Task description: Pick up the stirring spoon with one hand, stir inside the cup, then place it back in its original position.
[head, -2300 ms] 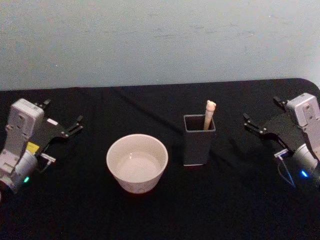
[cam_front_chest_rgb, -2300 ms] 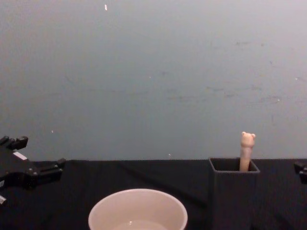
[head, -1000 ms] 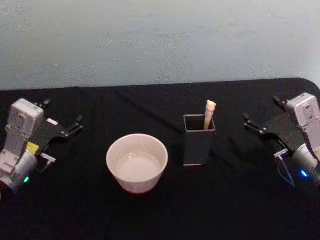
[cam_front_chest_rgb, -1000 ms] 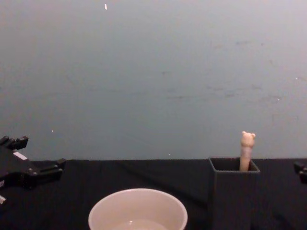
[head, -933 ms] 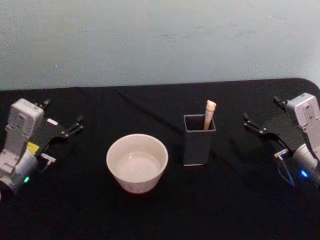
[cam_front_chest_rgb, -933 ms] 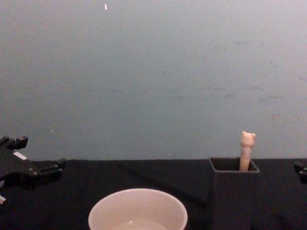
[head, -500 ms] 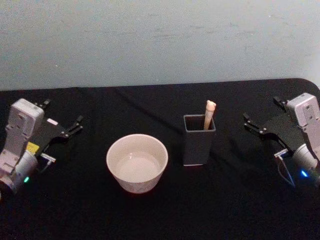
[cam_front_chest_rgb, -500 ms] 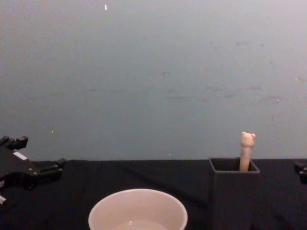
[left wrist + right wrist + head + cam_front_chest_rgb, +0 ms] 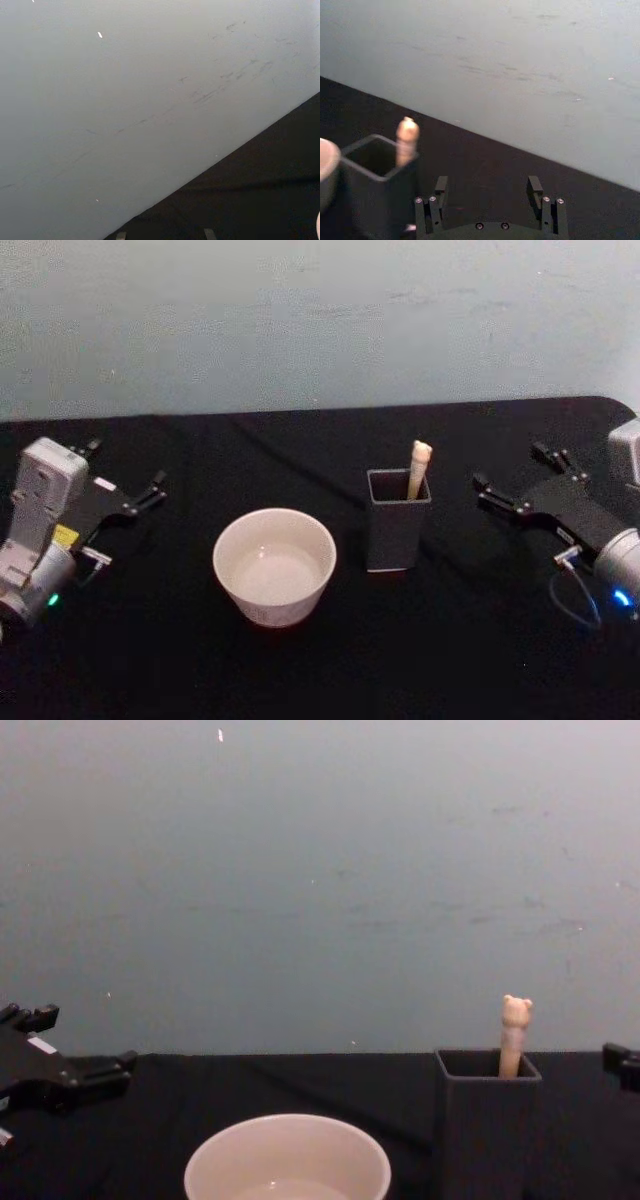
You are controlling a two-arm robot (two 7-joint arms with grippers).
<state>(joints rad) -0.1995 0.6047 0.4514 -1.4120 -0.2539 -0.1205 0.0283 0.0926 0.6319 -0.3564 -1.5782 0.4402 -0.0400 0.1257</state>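
Head view, from our left: we see the left gripper (image 9: 124,467) at the left side of the black table (image 9: 320,670), its two fingers spread apart and holding nothing. To its right, well apart from it, the cream-white cup (image 9: 275,608) sits upright. Farther right, just beside the cup, we find the dark grey holder (image 9: 398,535) with the stirring spoon (image 9: 418,468) standing in it, the bear head poking above the rim. Right of the holder and clear of it, the right gripper (image 9: 510,468) points toward it, fingers wide apart and empty.
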